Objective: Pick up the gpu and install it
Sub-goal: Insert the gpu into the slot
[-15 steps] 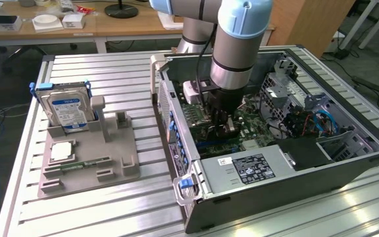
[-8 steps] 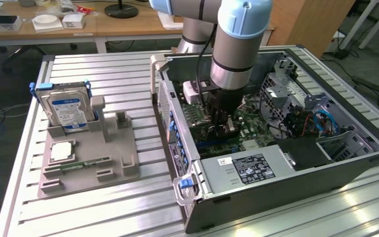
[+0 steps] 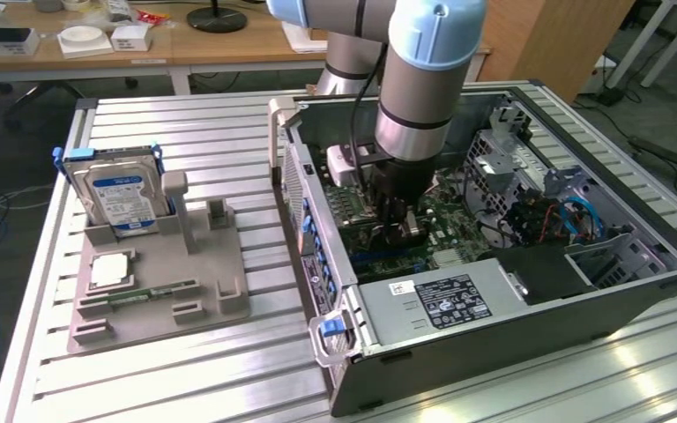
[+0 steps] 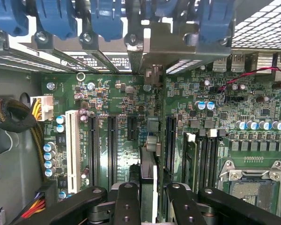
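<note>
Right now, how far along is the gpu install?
Done: the gpu is off the grey holder and inside the computer case. In hand: the gripper grips it edge-on over the expansion slots of the motherboard. Left: seating; I cannot tell whether it is in a slot yet.

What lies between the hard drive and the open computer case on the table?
In the exterior view, between the hard drive and the computer case stand the holder's two upright posts, then a bare strip of slatted table.
</note>
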You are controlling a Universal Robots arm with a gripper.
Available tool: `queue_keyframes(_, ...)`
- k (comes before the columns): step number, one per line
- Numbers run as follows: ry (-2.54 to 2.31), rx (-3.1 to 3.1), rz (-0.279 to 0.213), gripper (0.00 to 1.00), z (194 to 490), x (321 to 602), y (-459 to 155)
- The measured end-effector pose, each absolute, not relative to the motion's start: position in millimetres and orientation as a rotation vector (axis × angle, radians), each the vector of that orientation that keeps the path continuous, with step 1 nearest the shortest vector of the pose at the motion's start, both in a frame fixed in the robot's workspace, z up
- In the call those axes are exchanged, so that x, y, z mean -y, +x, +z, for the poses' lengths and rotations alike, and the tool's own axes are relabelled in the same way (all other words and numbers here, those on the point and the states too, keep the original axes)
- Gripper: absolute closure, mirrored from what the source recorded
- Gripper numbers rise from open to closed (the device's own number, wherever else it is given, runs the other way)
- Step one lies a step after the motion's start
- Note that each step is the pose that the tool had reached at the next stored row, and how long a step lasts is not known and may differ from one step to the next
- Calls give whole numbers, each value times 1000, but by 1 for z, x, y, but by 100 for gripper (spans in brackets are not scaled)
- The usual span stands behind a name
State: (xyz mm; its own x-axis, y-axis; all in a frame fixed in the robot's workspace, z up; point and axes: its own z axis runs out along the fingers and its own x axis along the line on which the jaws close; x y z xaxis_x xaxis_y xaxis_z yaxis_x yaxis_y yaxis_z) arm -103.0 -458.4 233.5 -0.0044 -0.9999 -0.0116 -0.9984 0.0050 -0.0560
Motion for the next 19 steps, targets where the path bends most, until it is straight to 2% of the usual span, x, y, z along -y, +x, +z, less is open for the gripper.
queue_keyframes(19,-2182,-2193,-49,73,229,458,-103)
